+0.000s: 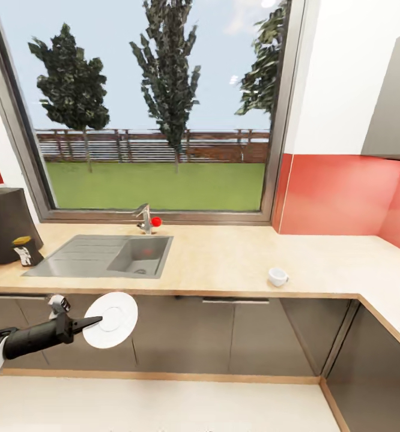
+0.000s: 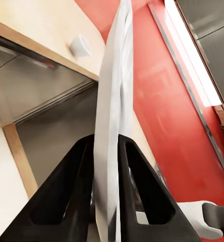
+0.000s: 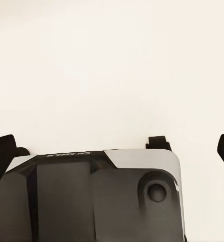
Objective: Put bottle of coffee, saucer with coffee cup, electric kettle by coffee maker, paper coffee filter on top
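At about nine o'clock in the head view stands the coffee maker (image 1: 8, 225), a dark block on the countertop (image 1: 224, 258), and this is where your plate must go. Your left gripper (image 1: 90, 323) is at about seven o'clock, in front of the lower cabinets (image 1: 224, 336) and below the counter edge; its two fingers (image 2: 81, 186) are closed on the rim of the saucer (image 1: 111, 320), which is held on edge, as the left wrist view shows clearly. The grip is only on a thin rim, so I think the saucer can slip or turn if you swing the arm fast. Another risk is that the saucer hits the counter edge, because it is lower than the top now; lift first, then go toward the coffee maker. Going right, the sink (image 1: 104, 255) with its tap (image 1: 145, 217) lies just right of the coffee maker, so free space beside the machine is small, and a saucer put half over the basin will probably tip. Further right, at about four o'clock from the middle, the coffee cup (image 1: 277, 276) stands near the front edge of the counter, well apart from the coffee maker; it must go on the saucer later. For the right gripper, its wrist view shows two dark finger tips far apart over the pale floor (image 3: 112, 65), holding nothing.
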`<state>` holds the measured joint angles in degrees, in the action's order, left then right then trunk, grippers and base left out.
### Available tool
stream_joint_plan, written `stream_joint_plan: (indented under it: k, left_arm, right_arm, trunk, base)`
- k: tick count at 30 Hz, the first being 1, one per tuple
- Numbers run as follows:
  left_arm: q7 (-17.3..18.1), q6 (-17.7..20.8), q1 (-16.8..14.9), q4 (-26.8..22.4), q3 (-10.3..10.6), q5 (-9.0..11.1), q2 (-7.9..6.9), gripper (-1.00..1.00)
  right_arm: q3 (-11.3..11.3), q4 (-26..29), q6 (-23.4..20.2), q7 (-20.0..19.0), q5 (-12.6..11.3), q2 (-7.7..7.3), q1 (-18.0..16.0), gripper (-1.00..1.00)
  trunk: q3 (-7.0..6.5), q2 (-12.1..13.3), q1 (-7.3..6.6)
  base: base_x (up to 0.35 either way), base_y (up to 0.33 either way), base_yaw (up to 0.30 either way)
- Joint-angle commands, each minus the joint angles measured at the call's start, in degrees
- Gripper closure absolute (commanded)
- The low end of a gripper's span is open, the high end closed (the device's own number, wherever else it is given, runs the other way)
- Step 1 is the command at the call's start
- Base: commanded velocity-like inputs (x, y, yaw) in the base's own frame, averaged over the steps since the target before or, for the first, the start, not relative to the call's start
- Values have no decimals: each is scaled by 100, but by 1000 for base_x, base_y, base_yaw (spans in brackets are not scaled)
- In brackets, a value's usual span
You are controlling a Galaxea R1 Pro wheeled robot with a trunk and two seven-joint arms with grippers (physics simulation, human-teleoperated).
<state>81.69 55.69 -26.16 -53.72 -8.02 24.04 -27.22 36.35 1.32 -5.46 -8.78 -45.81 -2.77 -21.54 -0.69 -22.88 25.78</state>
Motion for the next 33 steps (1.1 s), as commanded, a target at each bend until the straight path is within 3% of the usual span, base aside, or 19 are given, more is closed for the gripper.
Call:
stream_joint_plan:
  k: [1, 14, 22, 33]
  left_arm:
    - [-1, 40, -3, 1, 2, 6, -1, 100]
    - [-4, 39, -3, 2, -9, -4, -13, 100]
    - [-4, 39, -3, 2, -173, -5, -18, 100]
    - [-4, 39, -3, 2, -183, -5, -20, 100]
  right_arm:
    - [48, 9, -26, -10, -60, -4, 1, -100]
    - [48, 9, -26, -10, -60, -4, 25, -100]
    - [48, 9, -26, -10, -60, -4, 27, -100]
    - [48, 9, -26, -10, -65, -4, 27, -100]
  trunk:
    - [2, -4, 1]
    - [2, -4, 1]
    - [2, -4, 1]
    - [2, -4, 1]
  base:
    - [-65, 0, 277]
    - [-9, 0, 277]
    - [0, 0, 277]
    - [0, 0, 277]
